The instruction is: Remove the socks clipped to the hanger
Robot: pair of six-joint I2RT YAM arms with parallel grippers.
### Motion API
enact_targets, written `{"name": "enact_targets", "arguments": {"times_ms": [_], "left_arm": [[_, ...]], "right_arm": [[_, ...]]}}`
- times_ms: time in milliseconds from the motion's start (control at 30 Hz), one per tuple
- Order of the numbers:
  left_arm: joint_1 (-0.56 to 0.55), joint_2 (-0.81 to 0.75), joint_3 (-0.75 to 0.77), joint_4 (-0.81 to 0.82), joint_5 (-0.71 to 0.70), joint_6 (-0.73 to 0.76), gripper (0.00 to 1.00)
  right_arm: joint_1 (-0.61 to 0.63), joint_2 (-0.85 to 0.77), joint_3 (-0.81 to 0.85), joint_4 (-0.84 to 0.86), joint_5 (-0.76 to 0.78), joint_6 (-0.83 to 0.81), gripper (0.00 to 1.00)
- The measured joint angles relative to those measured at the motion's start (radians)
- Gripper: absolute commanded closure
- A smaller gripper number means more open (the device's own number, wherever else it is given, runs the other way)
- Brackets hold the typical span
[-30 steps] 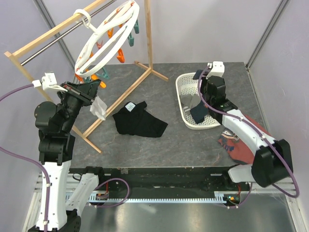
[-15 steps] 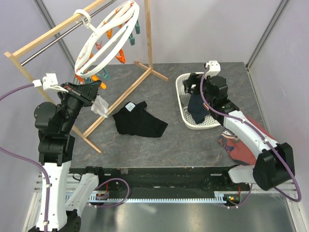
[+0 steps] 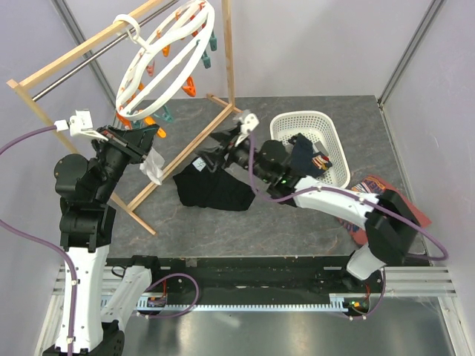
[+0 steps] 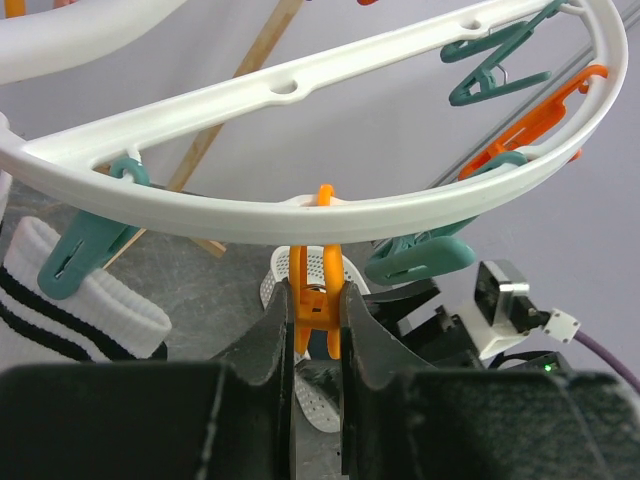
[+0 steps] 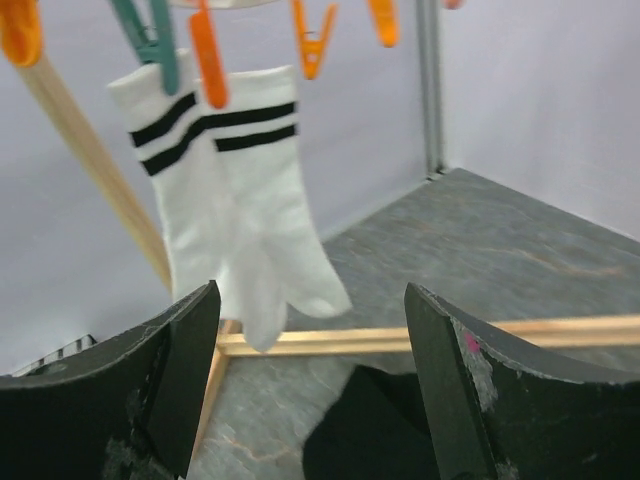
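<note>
Two white socks with black stripes (image 5: 235, 190) hang side by side from a teal and an orange peg at the rim of the hanger (image 3: 167, 63), toes free above the grey worktop (image 5: 500, 250). Facing them, the right tool (image 5: 310, 290) has its fingers spread wide and holds nothing. Open air separates it from the socks, with the wooden frame's foot bar (image 5: 400, 335) and the black garment (image 5: 365, 430) below. The left tool (image 4: 318, 295) is pinched on an orange peg (image 4: 312, 262) under the ring's lower edge, with a striped cuff just to its left.
</note>
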Motion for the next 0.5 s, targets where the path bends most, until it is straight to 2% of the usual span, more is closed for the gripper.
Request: {"name": "enact_targets", "arguments": {"times_ms": [333, 433, 500], "left_arm": [[0.000, 0.000, 0.002, 0.000, 0.000, 0.001, 0.91], [0.000, 0.000, 0.002, -0.001, 0.000, 0.001, 0.91], [0.000, 0.000, 0.002, -0.001, 0.001, 0.002, 0.90]], "right_arm": [[0.182, 0.277, 0.282, 0.044, 0.010, -0.045, 0.21], [0.211, 0.347, 0.361, 0.040, 0.019, -0.058, 0.28], [0.225, 0.394, 0.418, 0.018, 0.043, -0.068, 0.44]]}}
